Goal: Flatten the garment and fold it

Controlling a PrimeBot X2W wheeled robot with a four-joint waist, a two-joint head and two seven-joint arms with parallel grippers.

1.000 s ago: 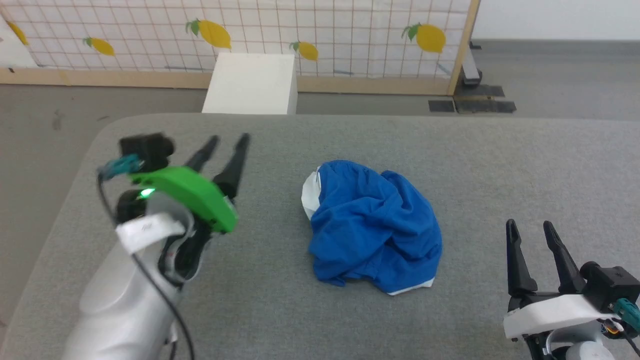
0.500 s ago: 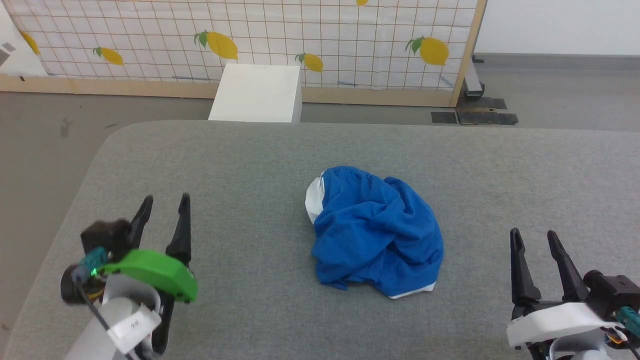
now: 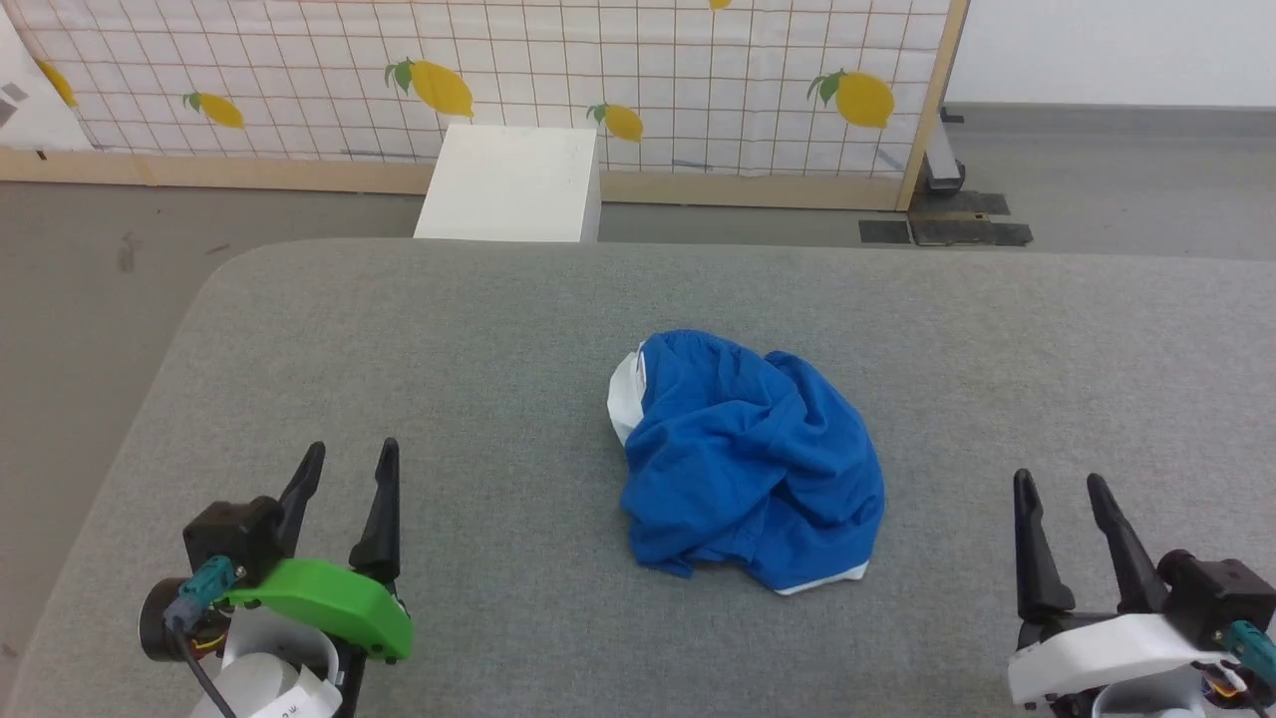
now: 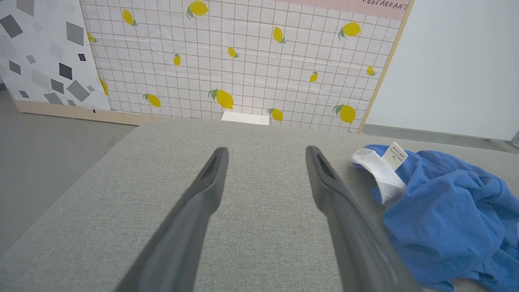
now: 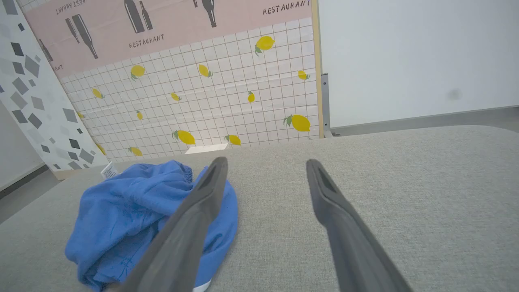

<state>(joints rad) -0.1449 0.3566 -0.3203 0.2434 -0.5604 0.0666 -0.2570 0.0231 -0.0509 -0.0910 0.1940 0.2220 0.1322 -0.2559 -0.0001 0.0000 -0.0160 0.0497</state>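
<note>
In the head view, the left gripper (image 3: 353, 446), with two long dark fingers under a green cover, hovers over the grey fabric-covered table (image 3: 498, 329), its fingers parted and nothing between them. The right gripper (image 3: 1058, 479), dark-fingered with a white cover, is likewise spread and empty. The garment (image 3: 748, 459), crumpled bright blue soft shorts with white trim, lies in a heap between the two grippers and a little ahead of their fingertips, apart from both.

In the left wrist view, the left gripper (image 4: 266, 150) has its fingers wide apart above bare table. The garment (image 4: 446, 211) sits just beside and to the right of the right-hand finger, with a small white sewn-in label (image 4: 395, 156) standing up at its far edge.

In the right wrist view, the right gripper (image 5: 266, 161) is spread and holds nothing. The garment (image 5: 134, 207) lies to its left, partly behind the left-hand finger.
</note>
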